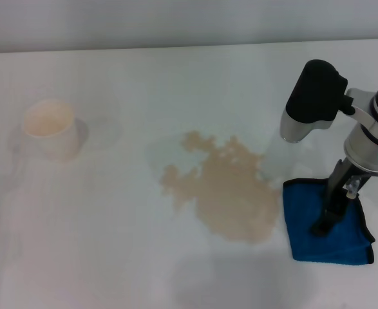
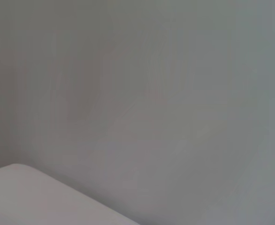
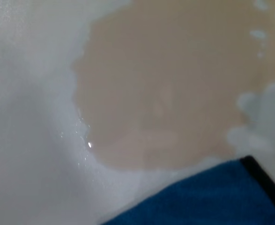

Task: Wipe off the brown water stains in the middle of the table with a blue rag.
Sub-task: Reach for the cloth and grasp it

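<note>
My right claw (image 1: 322, 222) is coming down on the blue rag (image 1: 327, 225), its dark fingers (image 1: 333, 205) just above the cloth near the rag's middle. I cannot tell from the head view whether the fingers are pinched together or parted, since they show only as one dark shape against the blue.

The rag lies flat on the white desk (image 1: 111, 257), on my right side, its black edging showing along the far-right border. Its left edge sits just beside the brown water stains (image 1: 227, 187), close to touching the puddle's right rim.

The stains spread as a ragged tan patch in the middle of the desk. In my right wrist view the tan puddle (image 3: 170, 89) fills most of the frame, with a corner of the rag (image 3: 207, 197) and its black hem just beside it.

A white cup (image 1: 50, 129) stands well apart on my left. My left claw is out of sight; its wrist view shows a plain grey surface and a white rounded corner.
</note>
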You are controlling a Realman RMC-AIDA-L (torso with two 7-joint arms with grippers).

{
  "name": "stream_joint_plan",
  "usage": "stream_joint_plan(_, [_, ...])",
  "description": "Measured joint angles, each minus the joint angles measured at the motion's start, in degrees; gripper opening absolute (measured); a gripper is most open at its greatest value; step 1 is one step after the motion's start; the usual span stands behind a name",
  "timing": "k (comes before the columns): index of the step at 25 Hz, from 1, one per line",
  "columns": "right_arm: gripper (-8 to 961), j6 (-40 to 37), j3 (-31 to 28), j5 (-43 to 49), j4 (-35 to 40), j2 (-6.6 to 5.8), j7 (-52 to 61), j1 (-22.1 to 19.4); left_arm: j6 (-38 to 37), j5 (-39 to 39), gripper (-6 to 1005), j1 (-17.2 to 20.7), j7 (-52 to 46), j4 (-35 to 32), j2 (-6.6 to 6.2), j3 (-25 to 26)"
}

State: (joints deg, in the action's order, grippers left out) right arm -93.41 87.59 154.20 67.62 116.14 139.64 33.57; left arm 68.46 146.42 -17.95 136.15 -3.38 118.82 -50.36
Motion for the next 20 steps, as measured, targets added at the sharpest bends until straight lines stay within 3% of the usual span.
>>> stream_joint_plan(20, [781, 1.4, 0.4, 0.6, 0.0, -0.22, 0.0, -1.5, 0.0, 0.7, 859, -0.1, -0.2, -0.2, -0.05, 0.6])
